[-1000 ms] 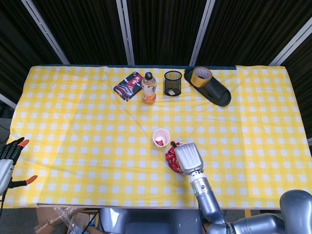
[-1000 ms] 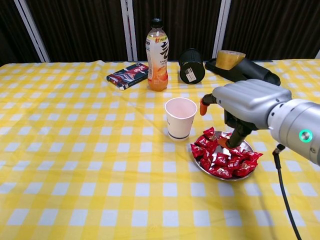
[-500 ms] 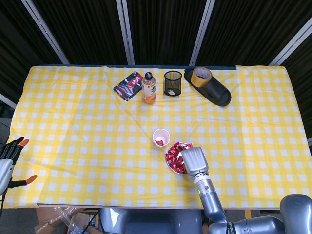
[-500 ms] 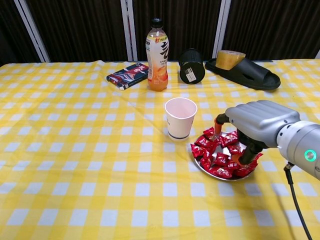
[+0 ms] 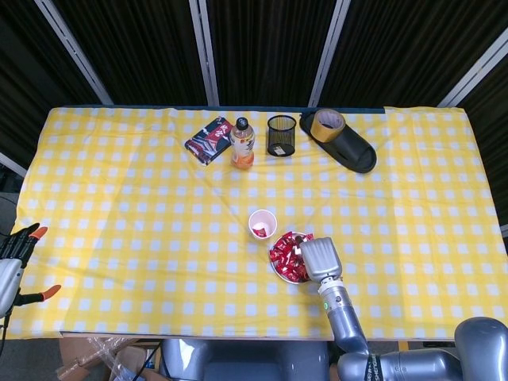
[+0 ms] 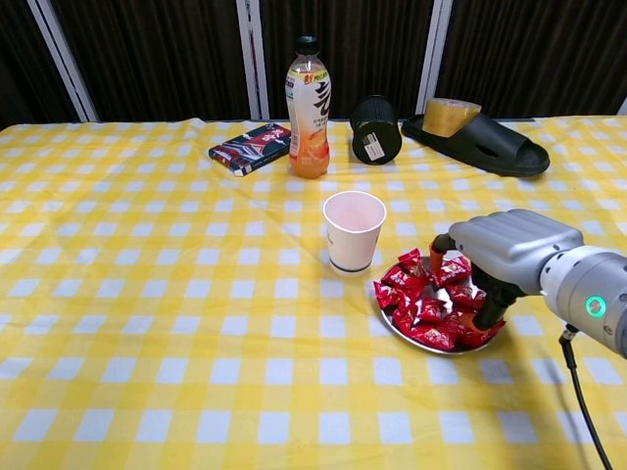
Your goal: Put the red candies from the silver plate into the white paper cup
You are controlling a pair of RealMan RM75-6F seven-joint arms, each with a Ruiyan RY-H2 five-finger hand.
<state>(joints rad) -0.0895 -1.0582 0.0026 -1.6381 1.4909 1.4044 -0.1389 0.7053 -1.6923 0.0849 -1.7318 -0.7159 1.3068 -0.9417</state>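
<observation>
A white paper cup [image 5: 263,223] [image 6: 354,230] stands mid-table, and the head view shows a red candy inside it. Just right of it the silver plate [image 6: 389,325] [image 5: 275,265] carries a heap of red candies [image 6: 423,302] [image 5: 285,248]. My right hand [image 6: 505,257] [image 5: 319,259] is lowered over the plate's right side, palm down. Its fingertips [image 6: 474,319] dip into the candies and the thumb tip touches the heap's top. Whether a candy is pinched is hidden. My left hand [image 5: 16,262] hangs off the table's left edge, fingers spread, holding nothing.
Along the far side stand an orange drink bottle [image 6: 309,95] [image 5: 242,144], a black mesh pen holder [image 6: 375,128] [image 5: 281,135], a dark snack packet [image 6: 250,148] [image 5: 209,140], and a black slipper [image 6: 490,147] [image 5: 349,149] with a tape roll [image 6: 451,116] [image 5: 327,122] on it.
My right hand has moved from beside the cup to the right and down onto the plate, its fingers sinking into the candies. The left hand has not moved.
</observation>
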